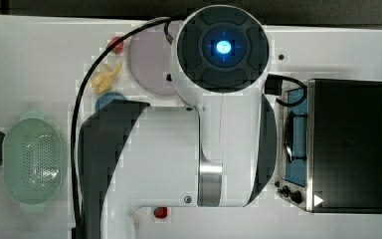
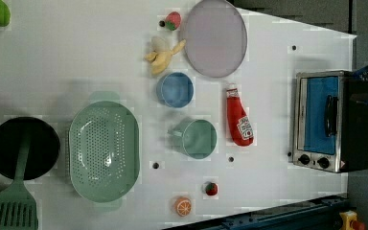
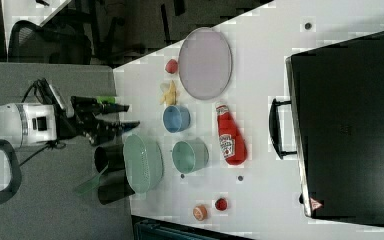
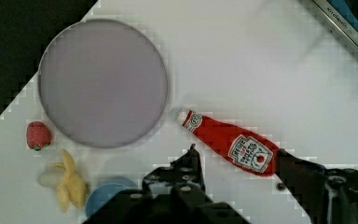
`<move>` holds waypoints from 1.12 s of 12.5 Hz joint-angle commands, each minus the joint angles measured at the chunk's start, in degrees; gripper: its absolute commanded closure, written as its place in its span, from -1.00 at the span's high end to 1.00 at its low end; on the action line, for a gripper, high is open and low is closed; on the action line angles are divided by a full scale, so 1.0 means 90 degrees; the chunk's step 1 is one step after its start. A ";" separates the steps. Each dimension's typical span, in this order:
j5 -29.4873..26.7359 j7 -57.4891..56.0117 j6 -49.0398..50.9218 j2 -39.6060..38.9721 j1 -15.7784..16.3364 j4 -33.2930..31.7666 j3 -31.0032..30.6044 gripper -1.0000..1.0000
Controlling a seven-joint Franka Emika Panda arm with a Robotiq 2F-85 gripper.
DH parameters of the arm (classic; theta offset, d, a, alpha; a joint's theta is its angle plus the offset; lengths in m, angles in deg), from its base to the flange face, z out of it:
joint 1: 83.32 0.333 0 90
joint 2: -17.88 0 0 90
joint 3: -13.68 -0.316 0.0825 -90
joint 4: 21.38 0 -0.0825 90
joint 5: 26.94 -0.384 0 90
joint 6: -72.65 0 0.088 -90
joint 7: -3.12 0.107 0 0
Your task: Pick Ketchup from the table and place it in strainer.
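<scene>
A: Where do we find the Ketchup point(image 2: 238, 117)?

B: We see it lying flat on the white table point(image 2: 76, 57), cap toward the lilac plate point(image 2: 214, 37). In the left view it sits between the toaster oven point(image 2: 327, 120) on the left view's right and the two bowls, blue point(image 2: 175, 89) and teal point(image 2: 197, 138), on its other side. Nothing touches it.

A: And the strainer point(image 2: 104, 151)?

B: We have it past the bowls on the left view's left, just beside a black pan point(image 2: 23, 147) with a green spatula point(image 2: 12, 203).

A: What of the gripper point(image 4: 237, 161)?

B: In the wrist view we see its fingers point(image 4: 189, 168) spread apart above the table, holding nothing, the bottle's base between them and lower down.

A: Other bits?

B: We spot a banana point(image 2: 162, 53), strawberries point(image 2: 173, 20), and an orange slice point(image 2: 183, 206).
</scene>
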 commanded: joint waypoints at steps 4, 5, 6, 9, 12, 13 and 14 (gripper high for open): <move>-0.0203 -0.0623 0.1068 0.0961 -0.0566 -0.0221 -0.0176 1.00; -0.0203 -0.0807 0.1046 0.0876 -0.0561 -0.0326 -0.0198 1.00; -0.0203 -0.1013 0.0998 0.0776 -0.0561 -0.0445 -0.0221 1.00; -0.0203 -0.1737 0.0775 0.0396 -0.0554 -0.0834 -0.0297 1.00; -0.0202 -0.3007 0.0097 0.0135 -0.0551 -0.1405 -0.0396 1.00; -0.0202 -0.3504 -0.0248 0.0085 -0.0551 -0.1660 -0.0411 1.00; -0.0201 -0.4016 -0.0652 0.0048 -0.0550 -0.1922 -0.0419 1.00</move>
